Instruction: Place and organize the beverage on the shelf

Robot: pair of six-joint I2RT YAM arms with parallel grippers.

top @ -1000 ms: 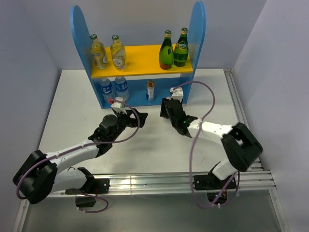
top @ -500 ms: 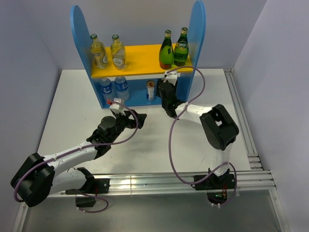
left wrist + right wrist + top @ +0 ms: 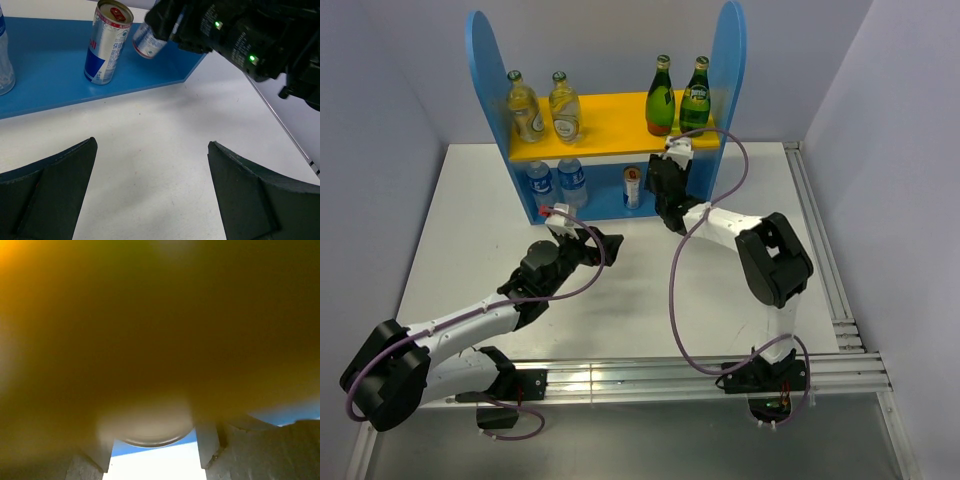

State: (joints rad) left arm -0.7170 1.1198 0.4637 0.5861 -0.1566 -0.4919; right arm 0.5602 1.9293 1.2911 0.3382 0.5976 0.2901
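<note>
Can in hand: a silver-and-blue can (image 3: 148, 42), tilted, under the yellow upper board (image 3: 610, 125) toward the right end of the blue base (image 3: 50, 75). I cannot tell whether its foot touches the base.
Right gripper (image 3: 660, 185): reached into the lower level, pinching that can. Its own camera shows only a pale round end between the fingers and the board's underside in blur.
Neighbour: a matching can (image 3: 106, 45) stands upright just beside it, on the left.
Shelf (image 3: 480, 80): at the table's far edge. Two water bottles (image 3: 572, 178) stand at the base's left end. On the board, two pale bottles (image 3: 563, 110) stand left and two green bottles (image 3: 661, 100) right.
Left gripper (image 3: 151, 145): spread wide, holding nothing, well above the table (image 3: 470, 230) in front of the shelf.
Progress: six drinks are shelved in pairs and no loose drink shows on the table, so this can looks like the last.
Left to do: set it upright beside its twin, let go, and back out without knocking either can.
</note>
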